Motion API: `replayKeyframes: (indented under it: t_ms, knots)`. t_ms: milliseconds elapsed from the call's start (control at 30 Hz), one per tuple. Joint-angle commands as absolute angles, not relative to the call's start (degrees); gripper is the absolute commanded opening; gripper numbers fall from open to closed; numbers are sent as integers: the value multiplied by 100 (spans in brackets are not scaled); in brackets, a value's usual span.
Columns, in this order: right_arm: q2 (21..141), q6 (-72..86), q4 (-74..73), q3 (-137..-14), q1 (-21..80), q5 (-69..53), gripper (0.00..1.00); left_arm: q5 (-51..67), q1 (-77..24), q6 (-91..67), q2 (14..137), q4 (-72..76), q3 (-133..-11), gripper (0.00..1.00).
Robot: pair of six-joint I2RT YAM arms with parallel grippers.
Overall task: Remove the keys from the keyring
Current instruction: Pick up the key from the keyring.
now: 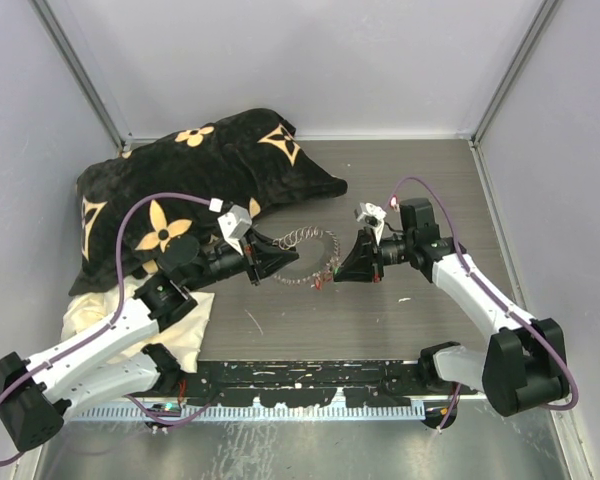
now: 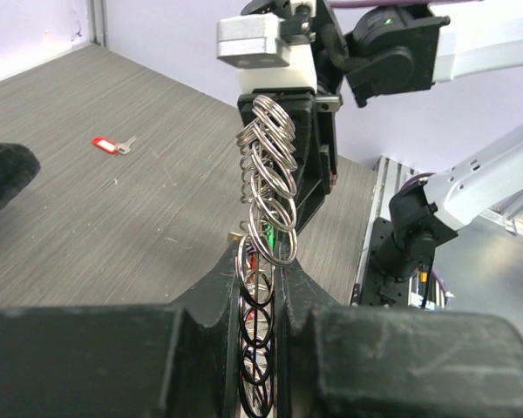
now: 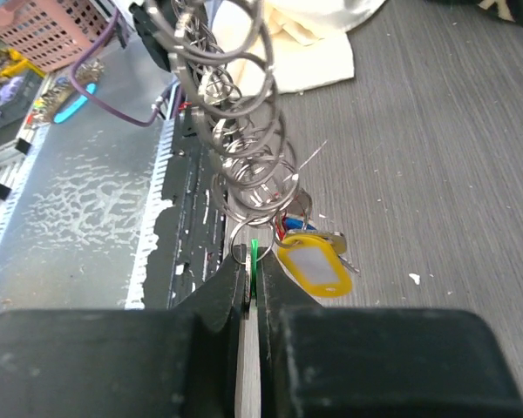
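Grey wood-grain table under silvery coiled keyring, yellow- and green-headed keys.

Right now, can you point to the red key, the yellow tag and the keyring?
red key [image 2: 107,144]: left wrist view, on its red plastic head.
yellow tag [image 3: 315,266]: right wrist view, on its pale label window.
keyring [image 2: 268,174]: left wrist view, on its middle coil loops.

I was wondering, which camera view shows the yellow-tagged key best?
Right wrist: the yellow-tagged key appears large and clear, just below the keyring coil. Top external shows only tiny coloured specks there, and the left wrist view does not show it at all.
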State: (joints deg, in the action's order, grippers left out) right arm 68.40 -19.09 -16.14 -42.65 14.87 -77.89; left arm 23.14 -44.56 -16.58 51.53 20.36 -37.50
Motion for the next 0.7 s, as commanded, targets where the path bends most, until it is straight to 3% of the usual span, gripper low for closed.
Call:
replayKeyframes:
  t_ms: [0,233,467,667]
  knots:
    - [6673,-3110,-2749,-4707,1465,-7483,1,1986,-4447,-1383,4857,2277,-4039,0]
    - [6915,-4682,-4614,-5525,1706,-6333,1,1671,-4440,-1519,4779,2387,-3704,0]
    - [7133,-5304,-6275,-6668,2192,-4356,1,1664,-4439,-2224,4994,3678,-2955,0]
    - [7079,-5366,-6827,-7340,2621,-3057,1,1736,-4454,-3045,5737,5182,-2542,0]
